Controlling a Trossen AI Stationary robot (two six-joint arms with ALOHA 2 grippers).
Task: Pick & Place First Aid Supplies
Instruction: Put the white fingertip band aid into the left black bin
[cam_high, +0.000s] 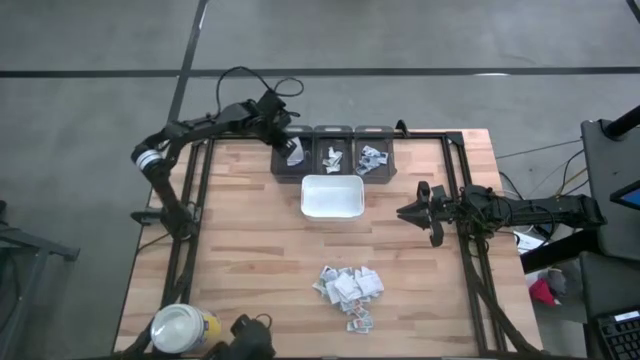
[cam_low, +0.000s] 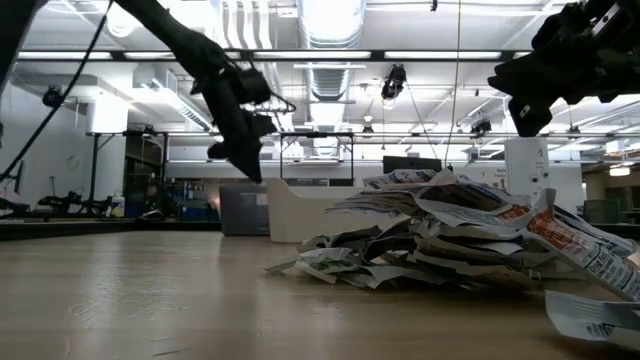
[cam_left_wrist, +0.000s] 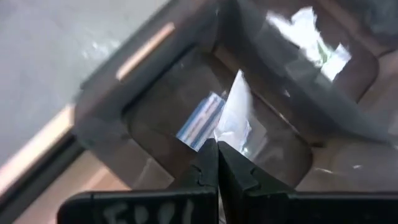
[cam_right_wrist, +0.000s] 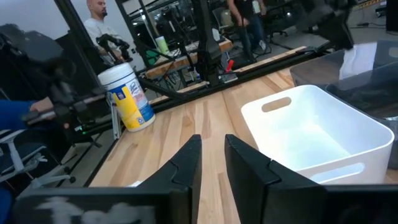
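The first aid supplies (cam_high: 350, 288) lie as a heap of small white packets near the table's front edge, also seen close up in the low view (cam_low: 450, 240). My left gripper (cam_high: 290, 143) is at the far edge, over the leftmost dark bin (cam_high: 280, 160), shut on one white packet (cam_left_wrist: 236, 112). A blue-striped packet (cam_left_wrist: 200, 121) lies in that bin. My right gripper (cam_right_wrist: 211, 152) waits at the right, pointing level toward the white tray (cam_high: 305, 195), its fingers a little apart with nothing between them. My left gripper pinches the white packet by its near edge (cam_left_wrist: 222, 138) between the two fingertips (cam_left_wrist: 208, 155). The fingers slant down from the table's left toward the bin. The packet sticks out past the fingertips over the bin's inside; whether it touches the bin's floor I cannot tell.
Two more dark bins (cam_high: 333, 152) (cam_high: 373, 155) with packets stand beside the left one. The white tray (cam_right_wrist: 311, 106) sits just in front of them. A white-lidded yellow jar (cam_high: 180, 328) stands at the front left corner. People show in the room beyond.
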